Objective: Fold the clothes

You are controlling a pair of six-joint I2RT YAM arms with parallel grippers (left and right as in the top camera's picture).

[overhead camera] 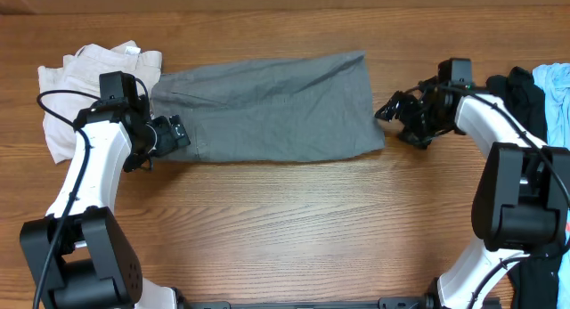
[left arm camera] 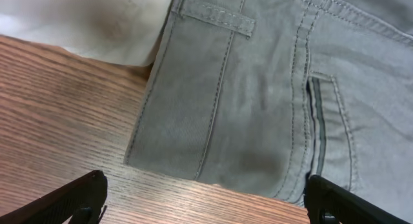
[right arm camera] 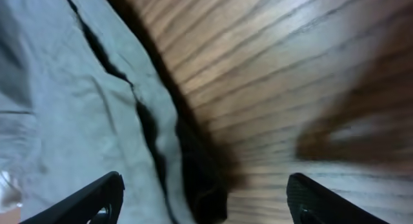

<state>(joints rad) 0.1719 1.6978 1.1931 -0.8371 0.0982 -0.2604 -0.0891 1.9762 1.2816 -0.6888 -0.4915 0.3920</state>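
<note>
Cream-white shorts (overhead camera: 71, 77), one pair, lie bunched toward the far left corner of the bench (overhead camera: 294, 220), and their edge touches the waist end of the grey shorts (overhead camera: 267, 109). Just beside them the left gripper (overhead camera: 169, 135) hangs over the near corner of that waistband. In the left wrist view its fingers (left arm camera: 77, 198) are spread wide with nothing between them, above bare wood and the waistband edge with its belt loop and welt pocket. There is a single pair of grey shorts. It lies flat and slightly wrinkled along the middle of the bench, nearer the far edge, with the waist to the left and the hems to the right. The right gripper (overhead camera: 390, 109) sits just beside the hem end, also released, its fingers (right arm camera: 97, 198) apart over the layered hem and the wood. Toward the right edge lie one black garment (overhead camera: 521, 91) and one light blue garment (overhead camera: 554, 91), partly behind the right arm.
</note>
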